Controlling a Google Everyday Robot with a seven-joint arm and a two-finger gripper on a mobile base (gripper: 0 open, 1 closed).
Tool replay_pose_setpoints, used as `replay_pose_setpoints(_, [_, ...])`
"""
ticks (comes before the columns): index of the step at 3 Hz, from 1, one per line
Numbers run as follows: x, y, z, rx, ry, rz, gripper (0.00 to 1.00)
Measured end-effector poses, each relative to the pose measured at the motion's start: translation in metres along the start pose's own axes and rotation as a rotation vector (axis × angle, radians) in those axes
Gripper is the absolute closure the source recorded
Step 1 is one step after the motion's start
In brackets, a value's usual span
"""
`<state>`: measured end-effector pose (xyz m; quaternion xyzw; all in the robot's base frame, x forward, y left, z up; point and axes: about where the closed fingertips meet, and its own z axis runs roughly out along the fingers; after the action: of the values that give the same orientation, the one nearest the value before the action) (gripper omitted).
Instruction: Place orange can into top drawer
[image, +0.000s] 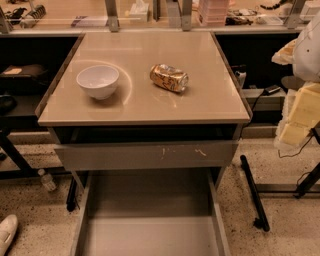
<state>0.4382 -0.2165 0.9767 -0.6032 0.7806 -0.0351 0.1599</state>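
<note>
The orange can (169, 77) lies on its side on the beige cabinet top (200, 105), right of centre. It is shiny orange-gold with pale markings and slightly dented. A lower drawer (150, 235) is a wide grey tray with a flat bare floor and low side walls. It stands pulled out toward me at the bottom of the camera view, and nothing lies in it. My gripper is in view, and nothing holds the can.
A white bowl (98, 80) stands on the cabinet top left of the can. A grey front panel (145, 156) spans the cabinet under the top. My gripper, a pale bulky shape with yellow blocks (300, 110), is at the right edge. A black stand leg (254, 192) lies on the floor at right, and a bottle (47, 181) at left.
</note>
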Motion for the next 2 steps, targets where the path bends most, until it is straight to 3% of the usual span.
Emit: replay_pose_setpoints(2, [-0.008,-0.0049,0.0042,-0.003,-0.037,-0.011,0.0])
